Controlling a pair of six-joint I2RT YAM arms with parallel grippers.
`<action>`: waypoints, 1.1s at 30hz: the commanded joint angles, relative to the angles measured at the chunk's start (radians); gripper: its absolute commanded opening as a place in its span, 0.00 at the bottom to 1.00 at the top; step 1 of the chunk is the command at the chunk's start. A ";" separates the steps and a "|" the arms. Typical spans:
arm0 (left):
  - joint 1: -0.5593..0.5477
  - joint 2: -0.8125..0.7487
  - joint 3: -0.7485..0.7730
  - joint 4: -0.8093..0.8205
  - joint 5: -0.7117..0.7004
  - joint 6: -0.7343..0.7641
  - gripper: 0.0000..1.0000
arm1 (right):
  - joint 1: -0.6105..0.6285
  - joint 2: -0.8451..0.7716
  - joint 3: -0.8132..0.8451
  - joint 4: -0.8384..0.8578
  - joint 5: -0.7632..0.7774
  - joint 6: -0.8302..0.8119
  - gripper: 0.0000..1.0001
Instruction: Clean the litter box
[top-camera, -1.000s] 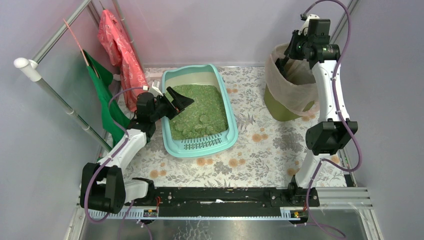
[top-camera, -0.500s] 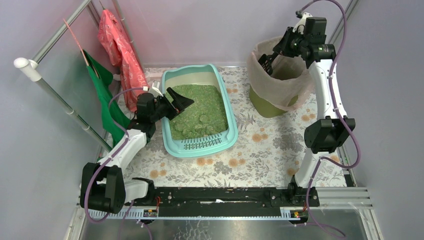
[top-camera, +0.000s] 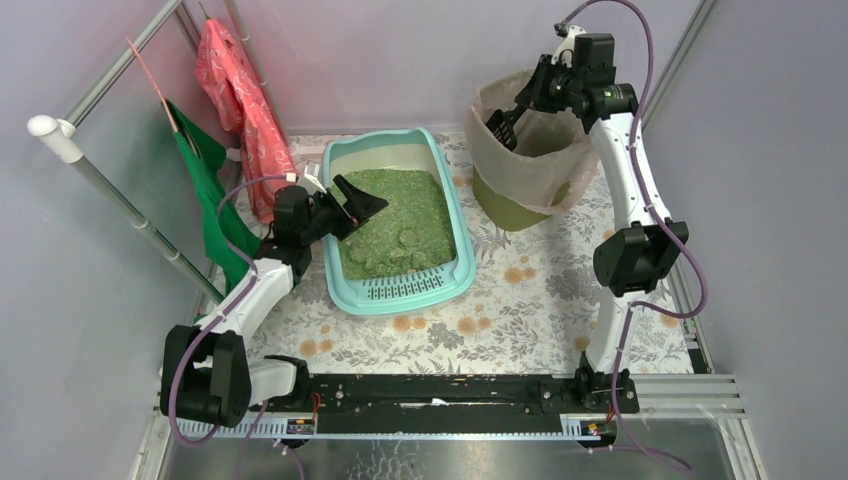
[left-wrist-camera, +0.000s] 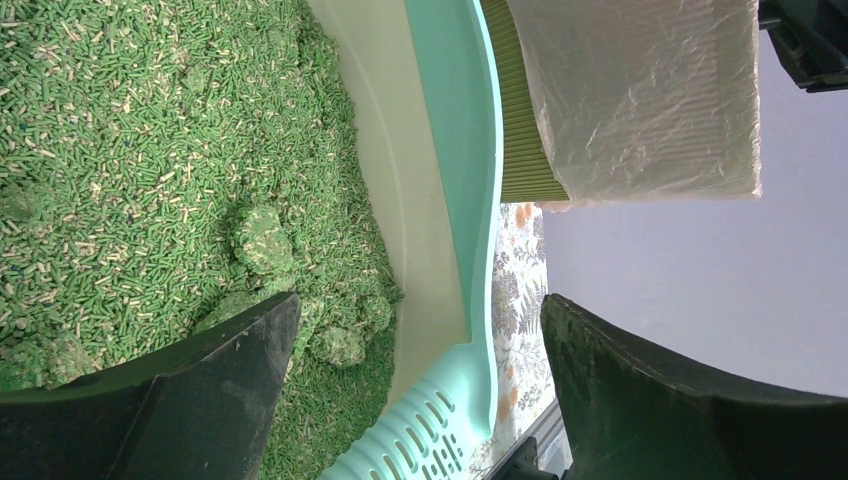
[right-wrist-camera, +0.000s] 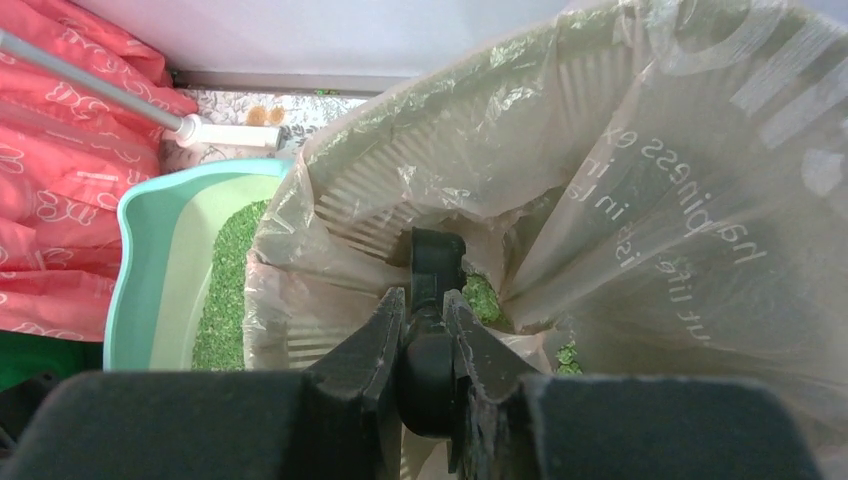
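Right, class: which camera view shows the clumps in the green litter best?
The left wrist view: the clumps lie close up among the pellets, near the litter box wall. The top view shows them small and faint; the right wrist view shows only a strip of litter, no clumps.

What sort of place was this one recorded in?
Probably a staged home utility corner in a lab booth: a litter box on a floral table cover, a bag-lined bin, and garments hanging on a metal rack, between plain walls.
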 joint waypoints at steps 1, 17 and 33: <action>-0.002 0.008 0.007 0.031 0.006 0.024 0.99 | -0.023 -0.043 0.090 0.012 0.032 -0.007 0.00; -0.003 0.041 0.067 -0.025 0.014 0.045 0.99 | -0.181 -0.254 0.035 0.083 -0.030 0.060 0.00; 0.002 -0.036 0.131 -0.115 -0.109 0.069 0.98 | 0.092 -0.406 -0.246 0.228 -0.139 0.117 0.00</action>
